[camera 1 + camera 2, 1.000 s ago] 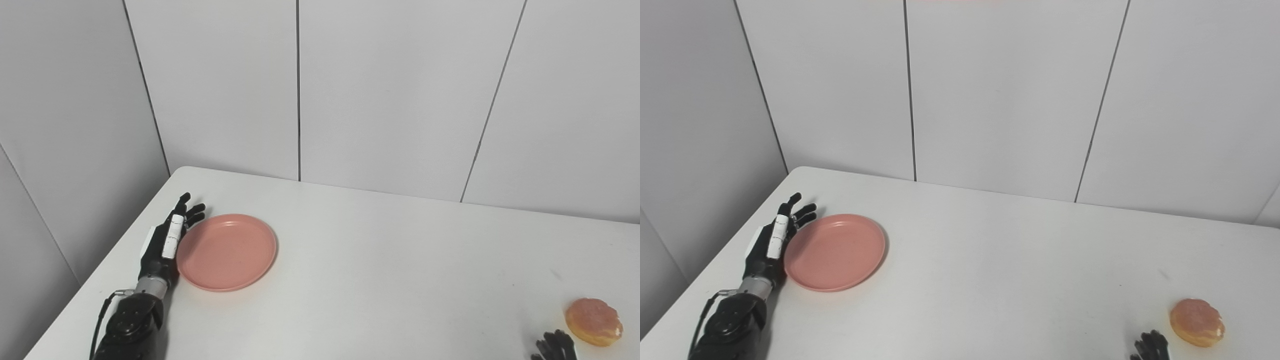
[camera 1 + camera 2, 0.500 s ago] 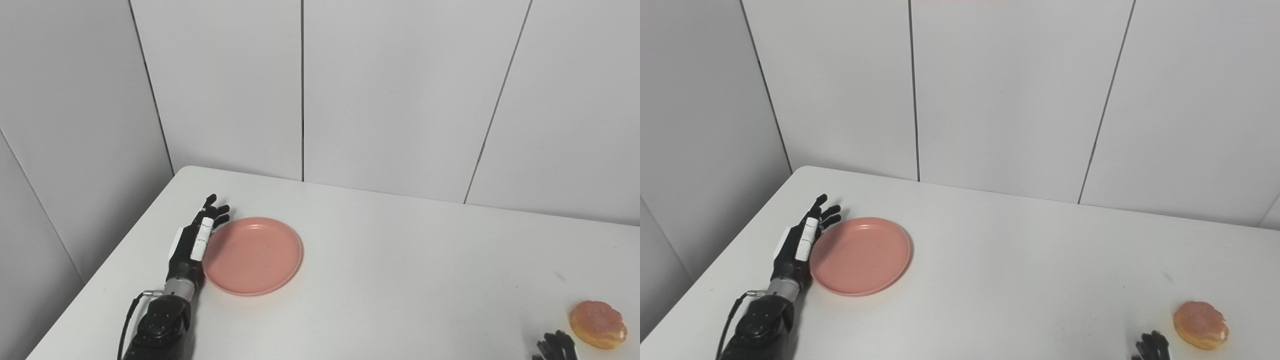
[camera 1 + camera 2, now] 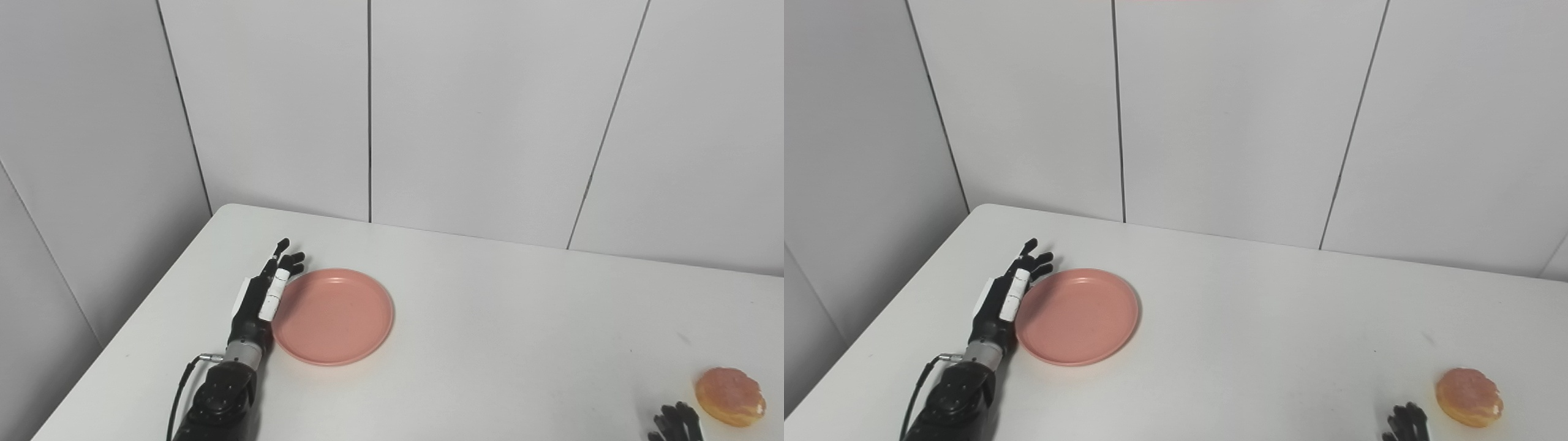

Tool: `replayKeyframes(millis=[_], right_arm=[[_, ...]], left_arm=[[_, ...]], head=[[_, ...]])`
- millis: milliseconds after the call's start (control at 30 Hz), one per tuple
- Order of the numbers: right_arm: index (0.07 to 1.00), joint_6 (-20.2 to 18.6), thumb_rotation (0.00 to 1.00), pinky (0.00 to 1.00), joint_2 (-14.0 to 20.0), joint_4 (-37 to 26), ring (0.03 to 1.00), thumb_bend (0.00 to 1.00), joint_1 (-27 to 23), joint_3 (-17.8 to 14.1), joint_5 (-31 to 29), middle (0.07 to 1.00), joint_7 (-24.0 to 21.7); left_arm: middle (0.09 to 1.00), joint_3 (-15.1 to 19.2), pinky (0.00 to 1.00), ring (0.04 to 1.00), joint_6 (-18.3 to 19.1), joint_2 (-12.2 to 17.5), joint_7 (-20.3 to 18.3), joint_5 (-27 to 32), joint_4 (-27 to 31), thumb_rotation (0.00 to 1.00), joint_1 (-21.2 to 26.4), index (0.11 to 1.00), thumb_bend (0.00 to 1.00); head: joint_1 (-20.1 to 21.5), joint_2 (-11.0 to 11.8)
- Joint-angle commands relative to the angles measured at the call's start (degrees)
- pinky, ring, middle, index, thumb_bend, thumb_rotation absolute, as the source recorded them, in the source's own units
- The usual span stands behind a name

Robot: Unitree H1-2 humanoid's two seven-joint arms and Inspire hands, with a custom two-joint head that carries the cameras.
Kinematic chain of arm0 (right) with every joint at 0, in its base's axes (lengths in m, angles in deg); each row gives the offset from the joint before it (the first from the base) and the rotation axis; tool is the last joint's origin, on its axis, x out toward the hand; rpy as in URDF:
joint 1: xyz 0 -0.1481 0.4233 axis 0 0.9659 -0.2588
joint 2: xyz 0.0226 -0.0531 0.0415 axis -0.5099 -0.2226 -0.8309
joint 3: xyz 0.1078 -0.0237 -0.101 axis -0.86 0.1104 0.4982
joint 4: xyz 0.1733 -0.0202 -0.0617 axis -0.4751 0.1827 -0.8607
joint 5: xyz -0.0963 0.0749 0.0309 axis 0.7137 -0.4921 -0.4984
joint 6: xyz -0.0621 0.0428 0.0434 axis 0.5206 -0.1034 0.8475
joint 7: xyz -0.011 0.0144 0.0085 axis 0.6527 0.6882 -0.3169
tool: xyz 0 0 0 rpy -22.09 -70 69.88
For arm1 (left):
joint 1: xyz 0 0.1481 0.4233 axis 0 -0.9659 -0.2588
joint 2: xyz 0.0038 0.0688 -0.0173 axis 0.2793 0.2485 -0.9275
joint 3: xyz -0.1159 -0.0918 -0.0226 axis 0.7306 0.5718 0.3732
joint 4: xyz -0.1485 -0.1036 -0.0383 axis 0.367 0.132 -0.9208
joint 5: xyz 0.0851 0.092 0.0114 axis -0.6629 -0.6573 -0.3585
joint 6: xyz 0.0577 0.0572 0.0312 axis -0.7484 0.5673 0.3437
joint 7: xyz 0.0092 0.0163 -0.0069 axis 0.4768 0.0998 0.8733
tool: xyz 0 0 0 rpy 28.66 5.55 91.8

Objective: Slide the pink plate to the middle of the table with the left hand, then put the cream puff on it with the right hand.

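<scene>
The pink plate lies flat on the white table, left of the middle. My left hand is open, fingers straight and pointing away, its edge against the plate's left rim. The cream puff, round and golden brown, lies near the table's right front corner; it also shows in the right eye view. Only the fingertips of my right hand show at the bottom edge, just left of the puff and apart from it. Their pose is hidden.
Grey panelled walls stand close behind the table and along its left side. The table's left edge runs near my left forearm.
My left hand has pushed the pink plate to the right across the table, staying against its left rim. The cream puff and right hand have stayed put.
</scene>
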State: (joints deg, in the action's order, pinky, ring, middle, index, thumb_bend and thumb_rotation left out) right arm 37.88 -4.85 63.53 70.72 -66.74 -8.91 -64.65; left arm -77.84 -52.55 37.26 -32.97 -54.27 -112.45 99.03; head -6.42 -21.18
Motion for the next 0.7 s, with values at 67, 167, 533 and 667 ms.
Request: replayKeyframes(millis=[67,167,533,667], right_arm=[[0.999,-6.53,1.0,1.0,-0.71,2.38,1.0,0.93,2.23,1.85,1.55,0.985,-0.38],[1.0,-6.74,1.0,1.0,-0.98,2.03,1.0,0.93,2.25,1.98,1.96,0.985,-0.02],[0.967,-7.87,1.0,0.98,-1.98,0.71,0.981,0.91,2.34,3.1,2.63,0.957,1.1],[0.951,-8.37,1.0,0.96,-2.65,0.23,0.964,0.91,2.44,3.43,2.95,0.945,1.39]], left_arm=[[0.86,-4.86,0.76,0.862,2.86,-6.29,-3.51,-1.14,-1.99,0.95,0.55,0.927,0.89],[0.866,-5.4,0.77,0.869,2.79,-6.95,-3.36,-1.78,-2.31,0.94,0.67,0.932,0.9],[0.896,-4.67,0.85,0.889,3.02,-10.78,-0.01,-2.3,-2.12,0.96,0.08,0.935,0.94],[0.903,-4.68,0.87,0.903,3.36,-11.99,-0.26,-1.91,-1.54,0.96,-0.6,0.959,0.94]], head=[[0.58,-0.42],[2.18,-0.92],[8.61,-1.56],[11.46,-1.82]])
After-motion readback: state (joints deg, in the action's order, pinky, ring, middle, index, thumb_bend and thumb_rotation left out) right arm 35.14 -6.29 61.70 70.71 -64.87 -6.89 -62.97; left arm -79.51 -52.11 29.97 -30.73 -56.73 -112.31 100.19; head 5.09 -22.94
